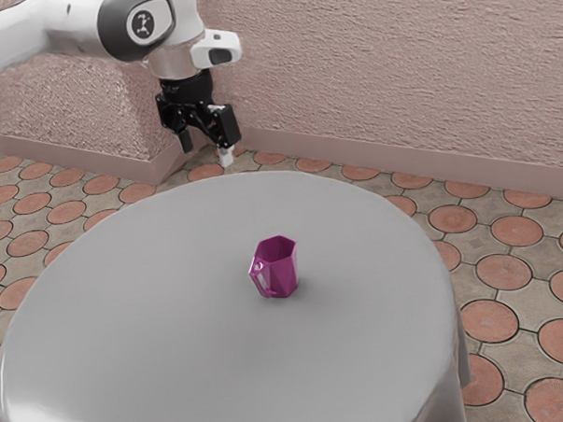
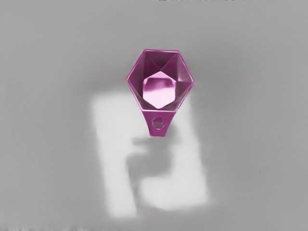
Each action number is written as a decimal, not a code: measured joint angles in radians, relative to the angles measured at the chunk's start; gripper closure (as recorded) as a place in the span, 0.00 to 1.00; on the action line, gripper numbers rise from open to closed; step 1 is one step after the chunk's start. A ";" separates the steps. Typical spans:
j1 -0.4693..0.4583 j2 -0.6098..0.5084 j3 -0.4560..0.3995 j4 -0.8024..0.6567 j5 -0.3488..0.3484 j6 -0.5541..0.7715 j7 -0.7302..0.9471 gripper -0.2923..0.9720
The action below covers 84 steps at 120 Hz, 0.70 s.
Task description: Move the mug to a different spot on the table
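End effector (image 1: 207, 151) is hanging released, fingers apart with nothing in them. The purple mug (image 1: 276, 267) (image 2: 160, 89) sits upright on the grey table (image 1: 127, 311), well below it, untouched.

Mug (image 1: 275, 266): glossy magenta. Table (image 1: 157, 347): plain grey. Floor (image 1: 512, 257): terracotta round tiles, grey grout. Wall (image 1: 397, 66): pink stucco. Gripper (image 1: 207, 147): black. Arm (image 1: 49, 34): white.
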<state>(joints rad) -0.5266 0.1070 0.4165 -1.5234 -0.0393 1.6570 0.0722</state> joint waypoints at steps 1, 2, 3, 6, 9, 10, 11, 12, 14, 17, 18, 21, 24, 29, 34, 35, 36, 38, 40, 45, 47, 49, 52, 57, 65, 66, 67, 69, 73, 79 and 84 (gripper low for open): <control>0.002 0.000 0.001 0.000 0.001 0.000 0.000 0.23; 0.003 -0.001 0.003 0.000 0.002 0.000 0.001 0.23; 0.004 -0.001 0.004 0.000 0.004 0.001 0.001 0.23; 0.006 -0.001 0.006 0.000 0.007 0.001 0.002 0.23; 0.006 -0.002 0.007 -0.001 0.010 0.001 0.003 0.23; 0.006 -0.003 0.008 -0.001 0.011 0.001 0.003 0.23; 0.005 -0.004 0.007 -0.003 0.012 0.000 0.004 0.23; 0.005 -0.005 0.007 -0.005 0.013 0.000 0.004 0.23; 0.003 -0.009 0.007 -0.015 0.014 -0.002 0.005 0.23; 0.001 -0.013 0.006 -0.036 0.015 -0.003 0.006 0.23; 0.000 -0.013 0.006 -0.042 0.015 -0.002 0.006 0.23; -0.001 -0.013 0.005 -0.061 0.016 0.004 0.007 0.23; 0.000 -0.010 0.002 -0.082 0.017 0.015 0.008 0.23; 0.001 -0.003 -0.004 -0.135 0.016 0.038 0.010 0.23; -0.001 0.004 -0.011 -0.185 0.015 0.067 0.011 0.23; 0.000 0.005 -0.013 -0.193 0.014 0.073 0.012 0.23; -0.001 0.006 -0.015 -0.200 0.014 0.078 0.012 0.23; -0.001 0.009 -0.019 -0.213 0.013 0.088 0.012 0.23; -0.001 0.011 -0.023 -0.224 0.013 0.097 0.013 0.23; -0.002 0.019 -0.033 -0.245 0.009 0.118 0.020 0.23; -0.004 0.022 -0.036 -0.257 0.005 0.126 0.024 0.23; -0.005 0.024 -0.037 -0.272 0.001 0.135 0.028 0.23; -0.007 0.026 -0.039 -0.292 -0.005 0.149 0.038 0.23; -0.006 0.027 -0.041 -0.324 -0.018 0.172 0.058 0.23; -0.005 0.026 -0.041 -0.381 -0.042 0.215 0.092 0.23; -0.004 0.026 -0.041 -0.387 -0.044 0.221 0.097 0.23; -0.004 0.026 -0.041 -0.394 -0.047 0.227 0.101 0.23; -0.004 0.026 -0.041 -0.406 -0.052 0.239 0.110 0.23; -0.004 0.027 -0.039 -0.428 -0.061 0.264 0.127 0.23; -0.002 0.033 -0.039 -0.446 -0.073 0.303 0.153 0.23; -0.001 0.047 -0.038 -0.452 -0.093 0.335 0.177 0.23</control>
<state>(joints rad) -0.5274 0.1537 0.3783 -1.9753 -0.1318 1.9925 0.2487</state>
